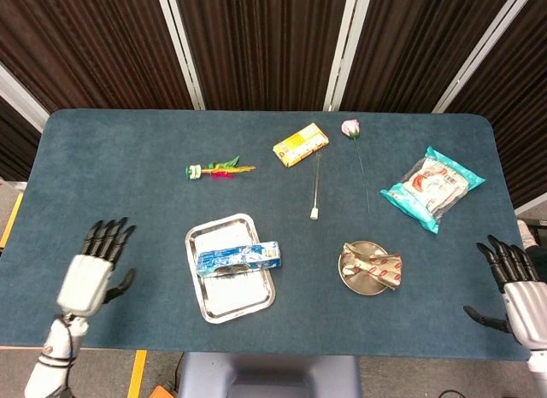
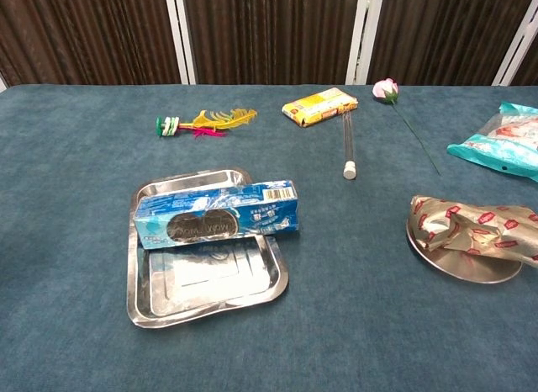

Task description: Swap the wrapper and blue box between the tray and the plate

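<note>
The blue box [image 1: 238, 260] [image 2: 216, 219] lies across the steel tray [image 1: 227, 294] [image 2: 193, 299], its right end overhanging the tray's rim. The crumpled silver and red wrapper [image 1: 373, 266] [image 2: 475, 228] rests on the round metal plate [image 1: 353, 283] [image 2: 461, 265] to the right. My left hand [image 1: 92, 273] is open at the table's near left edge, far from the tray. My right hand [image 1: 520, 286] is open at the near right edge, away from the plate. Neither hand shows in the chest view.
At the back lie a feathered toy [image 1: 219, 169] [image 2: 200, 121], a yellow packet [image 1: 300, 143] [image 2: 319, 105], a clear tube [image 1: 316, 189] [image 2: 347, 143] and a pink flower on a stem [image 1: 351, 129] [image 2: 387, 91]. A teal snack bag [image 1: 432, 187] [image 2: 503, 141] lies at the right.
</note>
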You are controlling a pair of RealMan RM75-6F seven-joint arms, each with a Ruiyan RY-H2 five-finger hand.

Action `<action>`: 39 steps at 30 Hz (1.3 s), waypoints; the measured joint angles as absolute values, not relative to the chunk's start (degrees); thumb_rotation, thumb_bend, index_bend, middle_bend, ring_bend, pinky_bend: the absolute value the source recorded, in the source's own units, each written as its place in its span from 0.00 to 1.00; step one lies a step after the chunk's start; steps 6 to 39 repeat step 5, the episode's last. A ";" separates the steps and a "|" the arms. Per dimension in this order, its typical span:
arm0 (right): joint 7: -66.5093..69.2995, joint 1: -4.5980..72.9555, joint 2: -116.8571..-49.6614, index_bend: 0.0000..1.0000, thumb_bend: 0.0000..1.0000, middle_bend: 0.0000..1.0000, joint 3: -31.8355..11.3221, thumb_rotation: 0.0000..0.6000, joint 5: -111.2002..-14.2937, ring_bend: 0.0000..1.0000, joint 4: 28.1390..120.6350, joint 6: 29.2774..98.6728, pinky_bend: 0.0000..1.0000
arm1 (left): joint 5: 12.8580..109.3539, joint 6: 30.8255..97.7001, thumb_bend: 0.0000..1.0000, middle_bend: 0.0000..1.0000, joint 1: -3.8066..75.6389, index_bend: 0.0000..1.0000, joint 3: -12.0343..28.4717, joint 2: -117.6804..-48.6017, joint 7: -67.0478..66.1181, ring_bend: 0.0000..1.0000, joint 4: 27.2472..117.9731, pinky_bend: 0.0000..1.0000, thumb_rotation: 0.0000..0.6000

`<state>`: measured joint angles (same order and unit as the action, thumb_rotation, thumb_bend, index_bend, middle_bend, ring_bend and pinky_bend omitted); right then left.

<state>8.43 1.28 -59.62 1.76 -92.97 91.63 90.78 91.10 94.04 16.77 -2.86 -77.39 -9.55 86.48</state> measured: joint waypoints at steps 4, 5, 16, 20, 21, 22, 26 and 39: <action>3.42 0.41 -61.53 0.00 0.15 0.00 2.36 1.00 -95.55 0.00 91.96 92.04 0.00 | 94.43 101.66 0.39 0.00 9.84 0.00 -4.89 -75.75 -5.68 0.00 81.75 0.00 1.00; 2.76 0.29 -61.85 0.00 0.15 0.00 2.44 1.00 -95.78 0.00 92.02 92.08 0.00 | 95.28 102.42 0.39 0.00 9.34 0.00 -5.04 -75.30 -4.68 0.00 81.54 0.00 1.00; 2.76 0.29 -61.85 0.00 0.15 0.00 2.44 1.00 -95.78 0.00 92.02 92.08 0.00 | 95.28 102.42 0.39 0.00 9.34 0.00 -5.04 -75.30 -4.68 0.00 81.54 0.00 1.00; 2.76 0.29 -61.85 0.00 0.15 0.00 2.44 1.00 -95.78 0.00 92.02 92.08 0.00 | 95.28 102.42 0.39 0.00 9.34 0.00 -5.04 -75.30 -4.68 0.00 81.54 0.00 1.00; 2.76 0.29 -61.85 0.00 0.15 0.00 2.44 1.00 -95.78 0.00 92.02 92.08 0.00 | 95.28 102.42 0.39 0.00 9.34 0.00 -5.04 -75.30 -4.68 0.00 81.54 0.00 1.00; 2.76 0.29 -61.85 0.00 0.15 0.00 2.44 1.00 -95.78 0.00 92.02 92.08 0.00 | 95.28 102.42 0.39 0.00 9.34 0.00 -5.04 -75.30 -4.68 0.00 81.54 0.00 1.00; 2.76 0.29 -61.85 0.00 0.15 0.00 2.44 1.00 -95.78 0.00 92.02 92.08 0.00 | 95.28 102.42 0.39 0.00 9.34 0.00 -5.04 -75.30 -4.68 0.00 81.54 0.00 1.00; 2.76 0.29 -61.85 0.00 0.15 0.00 2.44 1.00 -95.78 0.00 92.02 92.08 0.00 | 95.28 102.42 0.39 0.00 9.34 0.00 -5.04 -75.30 -4.68 0.00 81.54 0.00 1.00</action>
